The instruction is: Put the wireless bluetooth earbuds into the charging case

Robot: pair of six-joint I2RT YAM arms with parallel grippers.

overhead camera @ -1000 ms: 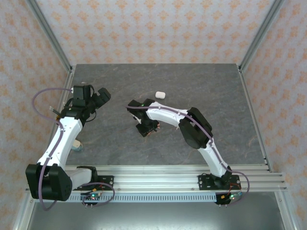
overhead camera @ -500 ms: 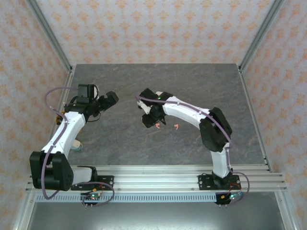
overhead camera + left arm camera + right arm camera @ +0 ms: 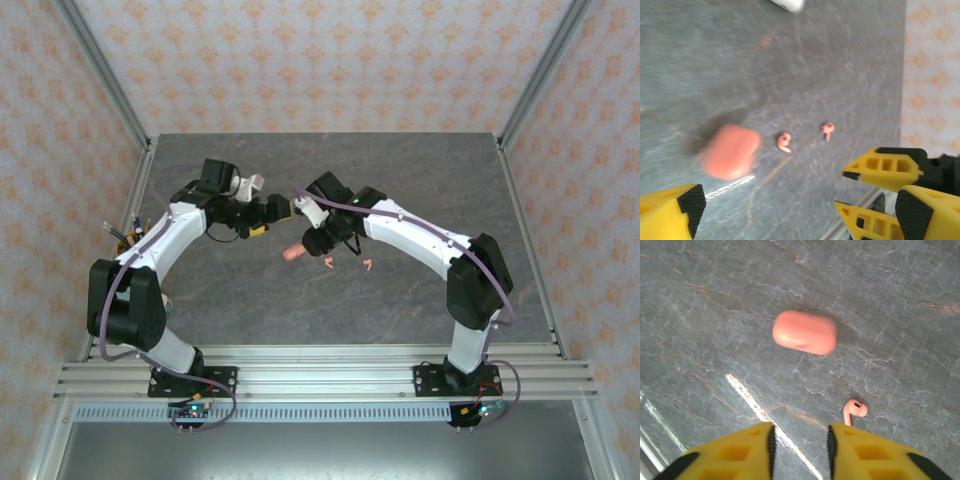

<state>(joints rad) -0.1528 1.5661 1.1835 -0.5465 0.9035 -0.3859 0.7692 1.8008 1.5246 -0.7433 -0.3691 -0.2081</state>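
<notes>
A coral-pink charging case lies shut on the grey marble table; it also shows blurred in the right wrist view and the left wrist view. Two pink earbuds lie loose just right of it, apart from each other. My right gripper hovers above and behind the case, its jaws a narrow gap apart with nothing between; one earbud lies beside its right finger. My left gripper hangs wide open over the table near the case.
The edge of a white case peeks in at the far side in the left wrist view. The right gripper's yellow fingers stand close beside my left one. An aluminium rail runs along the near edge; frame posts stand at the back corners.
My left arm swung right toward the table's middle. My right gripper lifted back from the near centre, uncovering the pink case, and its jaws narrowed.
</notes>
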